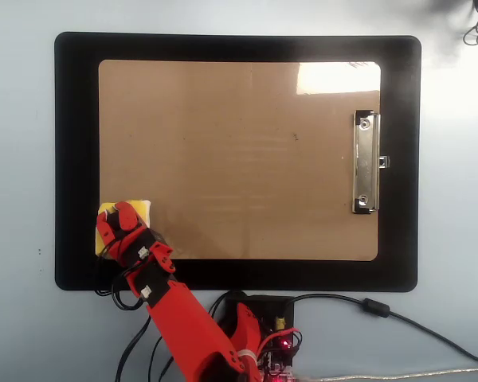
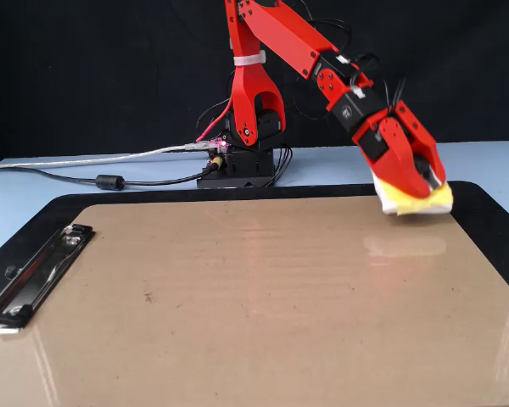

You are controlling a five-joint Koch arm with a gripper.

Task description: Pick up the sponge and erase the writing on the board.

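The pincer is closed on the sponge at the board's near-left corner in the overhead view. No writing is visible. If the hold is shallow, the sponge may slip out.

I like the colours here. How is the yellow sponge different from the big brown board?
The sponge is small, yellow and white; the board is large and tan-brown. The red hand grips the sponge at one corner of the board, which lies flat on the black mat. The board carries a silver clip; the sponge has none.
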